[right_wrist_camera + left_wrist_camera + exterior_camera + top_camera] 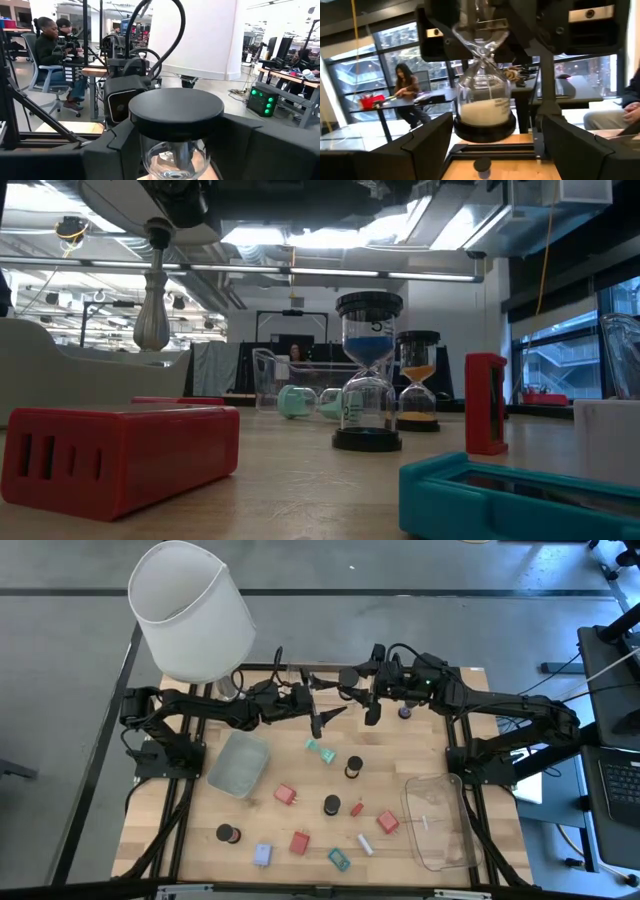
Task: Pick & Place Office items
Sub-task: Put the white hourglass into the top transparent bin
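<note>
Sand timer (175, 145) between both tools, mid-air

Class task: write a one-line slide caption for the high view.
Both arms meet over the table's far edge, beside a white lamp, with office items scattered below.

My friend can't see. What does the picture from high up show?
Two dark robot arms meet above a wooden table, the left gripper facing the right gripper. Small office items lie scattered below, beside two clear trays and a white lamp.

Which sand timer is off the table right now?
The white-sand timer, clamped in the right gripper in the air; the other timers are on the table.
</note>
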### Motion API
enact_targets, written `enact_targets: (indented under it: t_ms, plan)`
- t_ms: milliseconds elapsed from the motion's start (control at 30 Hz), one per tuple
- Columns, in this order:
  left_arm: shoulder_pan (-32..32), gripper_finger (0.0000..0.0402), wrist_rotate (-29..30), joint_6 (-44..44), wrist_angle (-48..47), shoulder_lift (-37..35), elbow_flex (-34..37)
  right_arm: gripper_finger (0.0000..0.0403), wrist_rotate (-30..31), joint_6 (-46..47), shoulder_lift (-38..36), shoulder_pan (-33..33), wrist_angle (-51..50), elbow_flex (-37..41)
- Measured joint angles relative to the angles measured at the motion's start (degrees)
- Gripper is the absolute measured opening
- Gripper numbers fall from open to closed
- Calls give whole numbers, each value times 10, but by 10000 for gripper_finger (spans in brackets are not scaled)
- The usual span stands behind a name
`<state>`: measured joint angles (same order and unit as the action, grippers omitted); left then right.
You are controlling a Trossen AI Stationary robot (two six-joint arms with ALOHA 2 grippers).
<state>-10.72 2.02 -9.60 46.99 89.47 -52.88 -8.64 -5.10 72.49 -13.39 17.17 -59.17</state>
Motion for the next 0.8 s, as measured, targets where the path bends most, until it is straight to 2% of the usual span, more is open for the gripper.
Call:
enact_targets:
  t_ms: [167,333,533,667,800]
  plan:
    - [-3,300,-2,2,23,0,0,172,0,0,0,0,2,0]
    - [-4,300,29,-8,22,0,0,193,14,0,0,0,2,0]
    - [-4,300,136,-49,21,0,0,171,84,-13,0,-10,-13,0]
    - [4,300,234,-71,15,0,0,171,84,-13,0,-42,-23,4]
    - [18,300,325,-91,-30,-19,0,184,77,15,0,-90,-22,27]
